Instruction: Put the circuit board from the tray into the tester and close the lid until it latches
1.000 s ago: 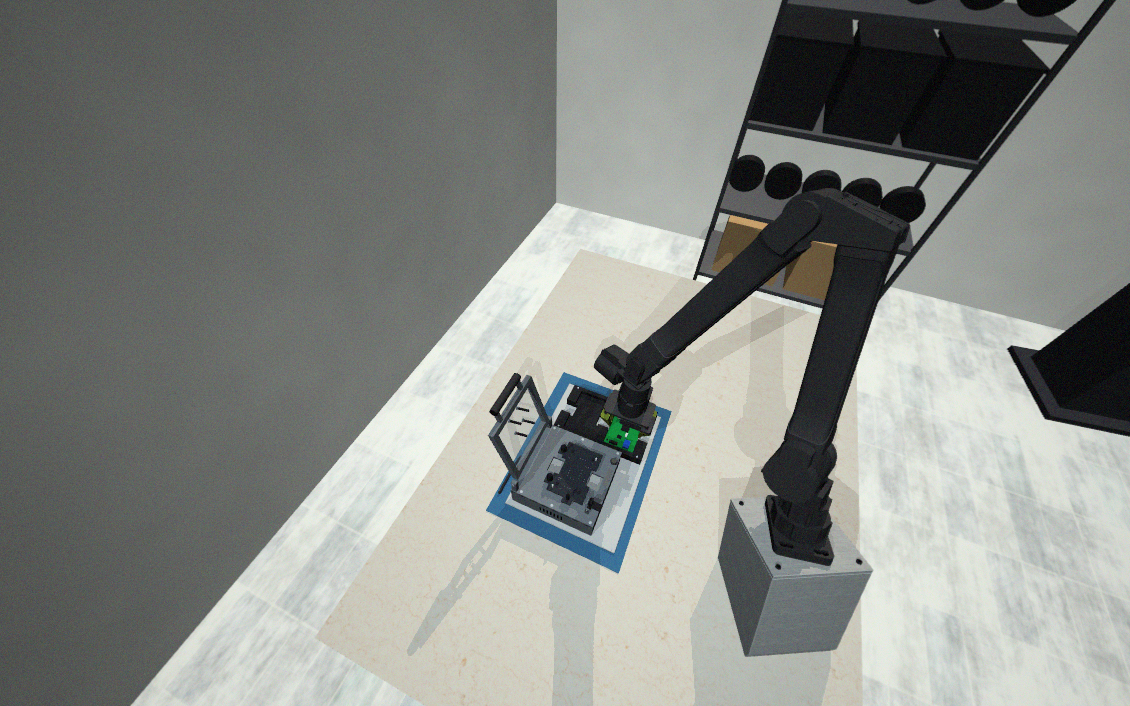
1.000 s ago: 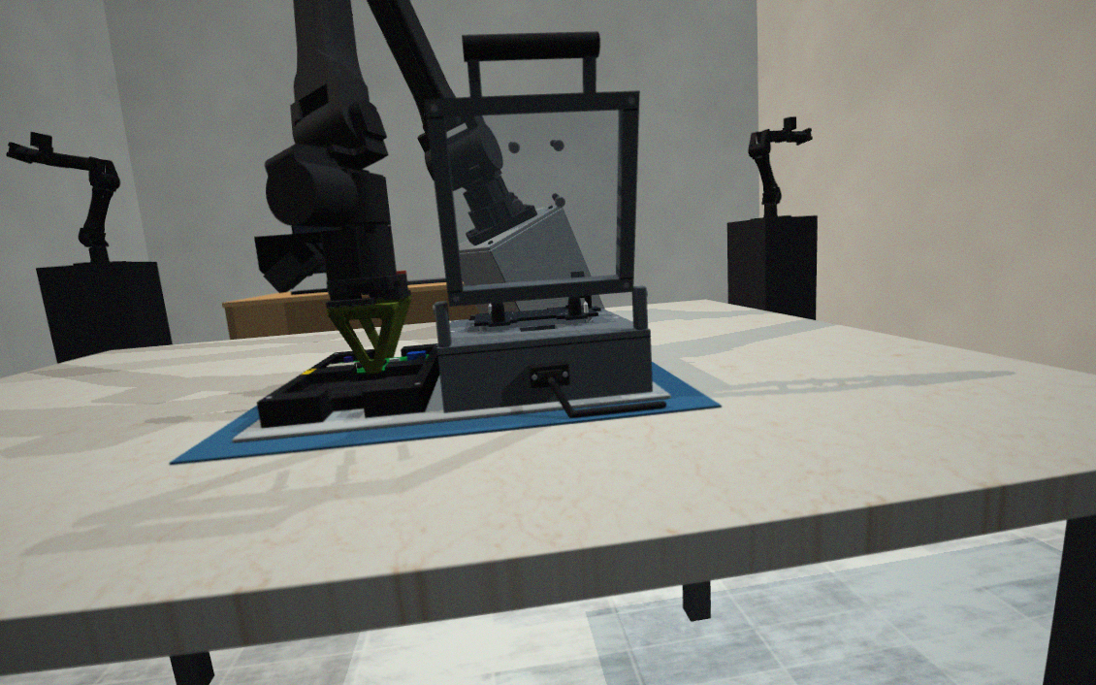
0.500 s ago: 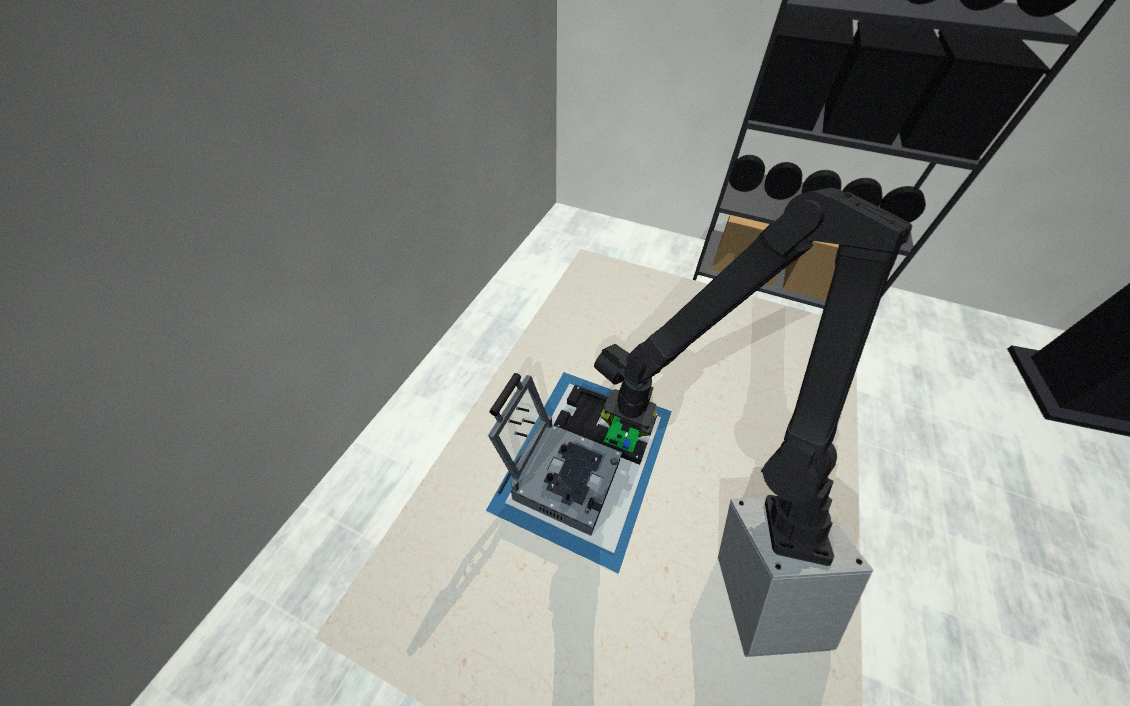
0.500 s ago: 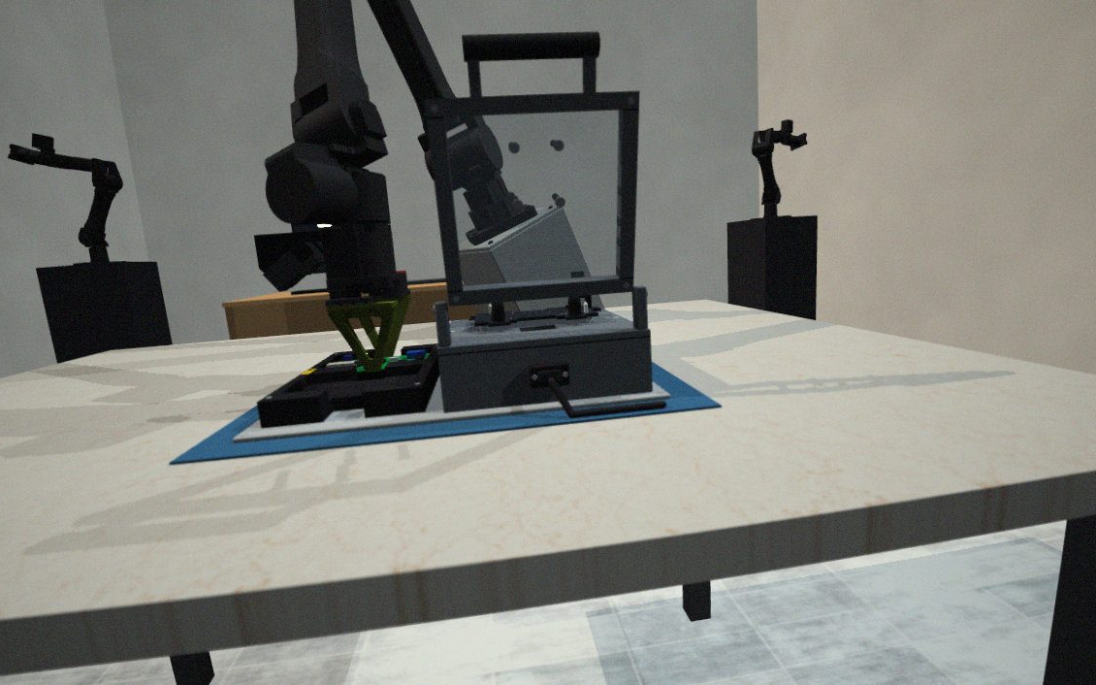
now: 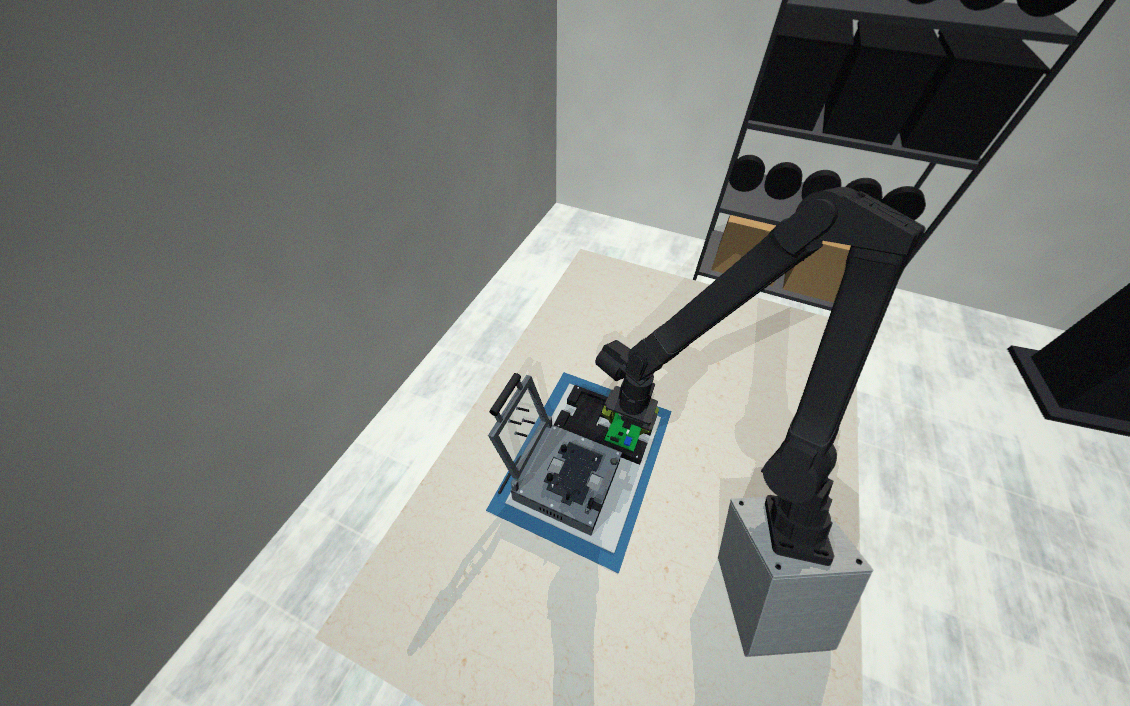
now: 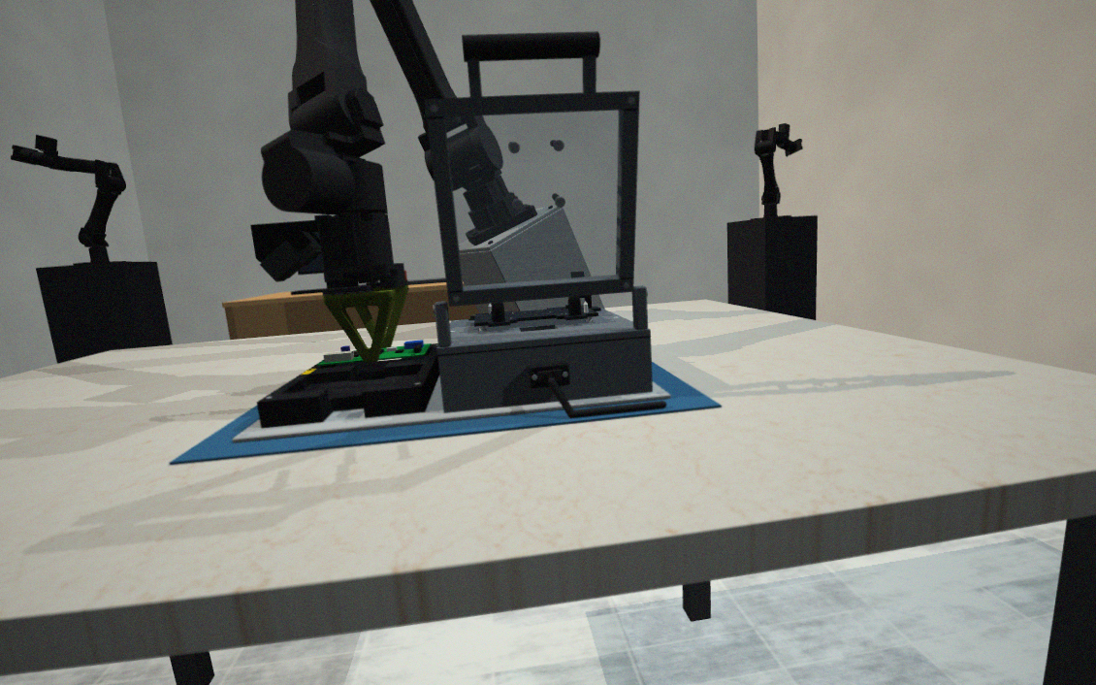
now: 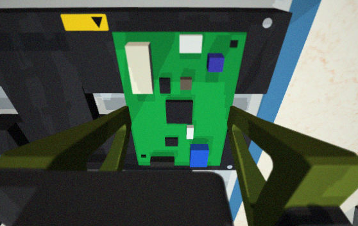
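My gripper [image 6: 370, 355] [image 7: 179, 113] is shut on the green circuit board [image 5: 624, 431] [image 6: 399, 352] [image 7: 152, 128] across its long edges near their middles. The board is face up, roughly level, raised slightly above the black tray [image 6: 288, 412] [image 7: 171, 19], and overlaps its rim in the wrist view. Its white connector [image 7: 190, 43] is at the end away from the tester [image 5: 552, 510] [image 6: 493, 366]. The tester's lid [image 5: 501, 453] [image 6: 628, 195] stands open, handle [image 5: 505, 394] [image 6: 531, 46] on top. The dark pin plate [image 5: 576, 473] carries no board. The latch hook is small in the top view.
The tester stands directly beside the tray, on the blue-edged mat [image 5: 640, 517] [image 6: 204, 450] [image 7: 288, 64]. The upright lid is on the tester's far side from the arm's base [image 5: 784, 613]. A black bent rod [image 6: 612, 409] sticks out from the tester's hinge side.
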`<action>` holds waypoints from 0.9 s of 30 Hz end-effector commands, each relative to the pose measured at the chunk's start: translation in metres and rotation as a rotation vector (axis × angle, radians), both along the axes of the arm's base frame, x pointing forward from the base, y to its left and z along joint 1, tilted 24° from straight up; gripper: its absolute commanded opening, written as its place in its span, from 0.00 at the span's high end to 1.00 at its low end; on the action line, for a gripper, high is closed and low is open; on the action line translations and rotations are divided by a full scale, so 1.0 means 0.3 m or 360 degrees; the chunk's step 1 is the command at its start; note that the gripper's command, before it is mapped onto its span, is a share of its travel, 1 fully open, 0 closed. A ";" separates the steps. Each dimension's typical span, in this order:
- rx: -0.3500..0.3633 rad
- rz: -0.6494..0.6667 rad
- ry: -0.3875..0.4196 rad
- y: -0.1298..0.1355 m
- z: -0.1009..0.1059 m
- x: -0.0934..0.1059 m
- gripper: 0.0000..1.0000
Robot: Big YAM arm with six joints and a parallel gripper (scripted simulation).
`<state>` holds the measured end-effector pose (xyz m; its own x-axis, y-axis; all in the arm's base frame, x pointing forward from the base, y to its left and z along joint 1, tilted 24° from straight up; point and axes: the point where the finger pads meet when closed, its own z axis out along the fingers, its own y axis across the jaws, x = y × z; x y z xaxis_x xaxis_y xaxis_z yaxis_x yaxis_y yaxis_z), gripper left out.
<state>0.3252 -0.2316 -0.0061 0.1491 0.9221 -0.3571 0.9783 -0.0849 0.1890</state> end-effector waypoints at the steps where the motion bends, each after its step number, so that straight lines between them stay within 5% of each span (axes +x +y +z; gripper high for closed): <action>1: -0.0025 -0.0001 -0.0027 0.004 0.043 0.018 0.28; 27: -0.0012 0.0002 -0.0010 0.030 0.068 0.016 0.28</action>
<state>0.3228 -0.2267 0.0091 0.1485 0.9204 -0.3617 0.9783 -0.0833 0.1898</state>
